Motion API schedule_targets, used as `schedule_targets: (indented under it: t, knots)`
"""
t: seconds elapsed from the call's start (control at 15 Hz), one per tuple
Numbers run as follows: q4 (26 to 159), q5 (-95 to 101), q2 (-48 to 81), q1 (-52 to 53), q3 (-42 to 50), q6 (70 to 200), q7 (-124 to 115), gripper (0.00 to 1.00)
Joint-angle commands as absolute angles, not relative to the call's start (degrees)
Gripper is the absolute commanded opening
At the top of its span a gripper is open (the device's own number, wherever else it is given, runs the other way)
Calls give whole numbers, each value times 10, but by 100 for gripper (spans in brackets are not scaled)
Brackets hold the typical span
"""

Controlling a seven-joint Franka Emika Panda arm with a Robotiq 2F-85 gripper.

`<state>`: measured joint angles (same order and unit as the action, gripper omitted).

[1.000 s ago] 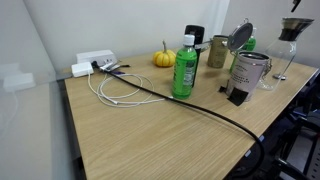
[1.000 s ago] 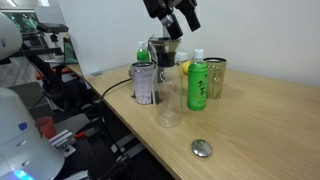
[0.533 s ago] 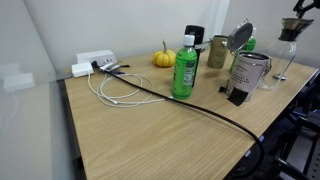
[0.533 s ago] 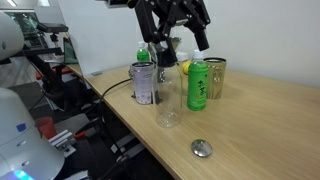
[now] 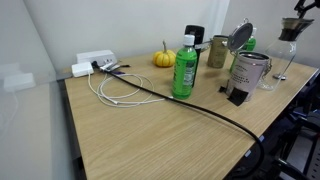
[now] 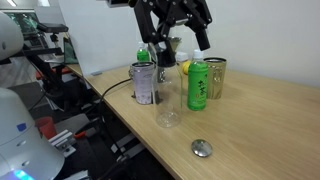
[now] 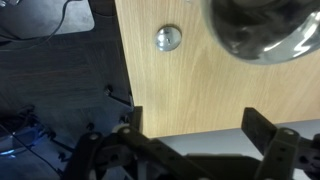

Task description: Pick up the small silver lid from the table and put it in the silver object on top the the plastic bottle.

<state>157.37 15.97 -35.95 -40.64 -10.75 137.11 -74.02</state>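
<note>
Wooden table (image 6: pixel 250 110) in a cluttered lab. The small silver lid (image 6: pixel 202 148) lies flat near its near edge, well apart from the plastic bottle (image 6: pixel 168 105). In an exterior view the silver object (image 5: pixel 290 30) sits on the bottle's neck. The gripper (image 6: pixel 180 40) hangs above it, jaws spread wide and holding nothing.

Exterior view: bench (image 5: pixel 150 130) seen from above a near corner, diagonally, middle range. Exterior view: bench (image 6: pixel 250 115) seen low from beside a long edge, closer. Both exterior views share green bottle (image 5: pixel 184 68) and ribbed can (image 5: pixel 248 70). Wrist view: straight down over a bench edge, close; shares small silver lid (image 7: pixel 168 38) (image 6: pixel 202 148) with an exterior view.
</note>
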Motion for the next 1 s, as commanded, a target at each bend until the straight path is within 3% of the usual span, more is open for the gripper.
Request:
schedule_targets:
  t: [0.0, 0.6, 0.93]
  knots:
    - [1543, 136, -311, -397, -69, 1358, -804, 100]
    - [1454, 56, -138, -372, 45, 1394, -941, 100]
    - [1442, 74, -119, -345, 83, 1394, -969, 100]
